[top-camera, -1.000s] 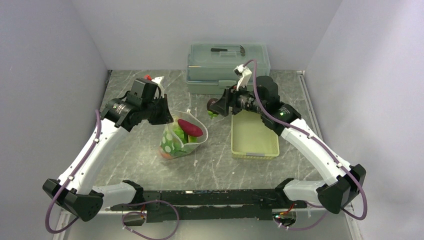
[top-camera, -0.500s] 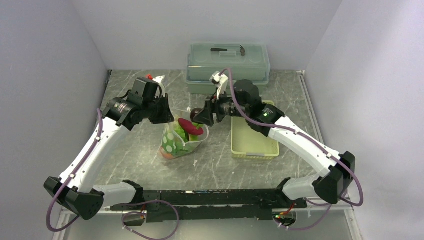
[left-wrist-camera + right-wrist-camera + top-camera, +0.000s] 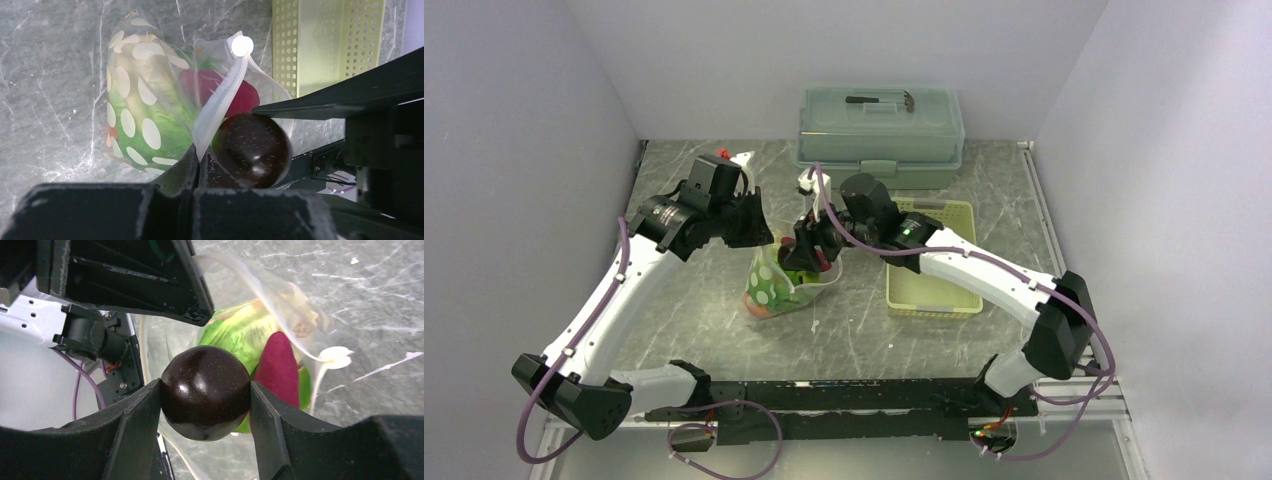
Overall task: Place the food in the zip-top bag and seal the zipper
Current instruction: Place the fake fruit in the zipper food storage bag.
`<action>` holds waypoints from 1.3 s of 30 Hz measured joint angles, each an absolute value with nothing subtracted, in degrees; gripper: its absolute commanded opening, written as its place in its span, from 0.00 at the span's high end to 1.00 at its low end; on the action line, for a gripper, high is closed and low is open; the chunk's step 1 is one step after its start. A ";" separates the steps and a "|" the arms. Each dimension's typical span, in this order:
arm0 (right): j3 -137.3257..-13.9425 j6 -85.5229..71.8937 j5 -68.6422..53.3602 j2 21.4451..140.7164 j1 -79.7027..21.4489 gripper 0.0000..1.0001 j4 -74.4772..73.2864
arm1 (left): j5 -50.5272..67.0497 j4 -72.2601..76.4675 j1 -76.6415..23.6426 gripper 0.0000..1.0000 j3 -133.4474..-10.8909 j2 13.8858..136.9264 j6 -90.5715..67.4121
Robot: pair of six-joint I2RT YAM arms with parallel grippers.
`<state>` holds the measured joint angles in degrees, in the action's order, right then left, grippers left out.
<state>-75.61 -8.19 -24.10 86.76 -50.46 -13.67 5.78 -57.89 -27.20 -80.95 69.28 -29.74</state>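
The clear polka-dot zip-top bag (image 3: 769, 285) stands open on the table. It holds green lettuce (image 3: 165, 127), the magenta root (image 3: 277, 367) and an orange-red piece (image 3: 759, 310). My left gripper (image 3: 198, 159) is shut on the bag's zipper strip (image 3: 220, 102) and holds the mouth up. My right gripper (image 3: 205, 392) is shut on the dark round piece (image 3: 205, 390), held just above the bag's open mouth. The dark piece also shows in the left wrist view (image 3: 252, 150), right beside the zipper strip.
A pale yellow-green perforated tray (image 3: 934, 290) lies right of the bag. A lidded grey-green box (image 3: 879, 135) stands at the back. A small red and white thing (image 3: 729, 157) is part of the left arm.
My right gripper has carried the dark round piece leftward from above the gap between the bag and the tray to just over the bag's mouth. The left gripper has kept its hold on the bag.
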 measured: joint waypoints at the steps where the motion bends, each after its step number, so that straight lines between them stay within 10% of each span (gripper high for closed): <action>1: -75.61 -8.03 -24.10 87.15 -50.78 0.81 -13.72 | 5.80 -57.91 -27.20 1.00 -80.95 69.28 -29.71; 13: -75.53 -7.97 -24.64 92.05 -54.41 0.75 -13.52 | 5.82 -57.95 -27.20 1.00 -80.95 69.28 -29.74; 26: -75.33 -9.23 -23.94 95.57 -55.05 0.27 -13.21 | 6.13 -58.41 -27.20 1.00 -80.95 69.25 -29.78; 39: -75.94 -9.67 -15.38 90.70 -55.29 0.12 -16.08 | 6.24 -58.11 -27.18 1.00 -80.88 69.08 -29.89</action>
<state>-75.94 -9.67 -15.38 90.70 -55.29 -16.08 6.24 -58.11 -27.18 -80.88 69.08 -29.89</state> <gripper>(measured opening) 0.871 0.010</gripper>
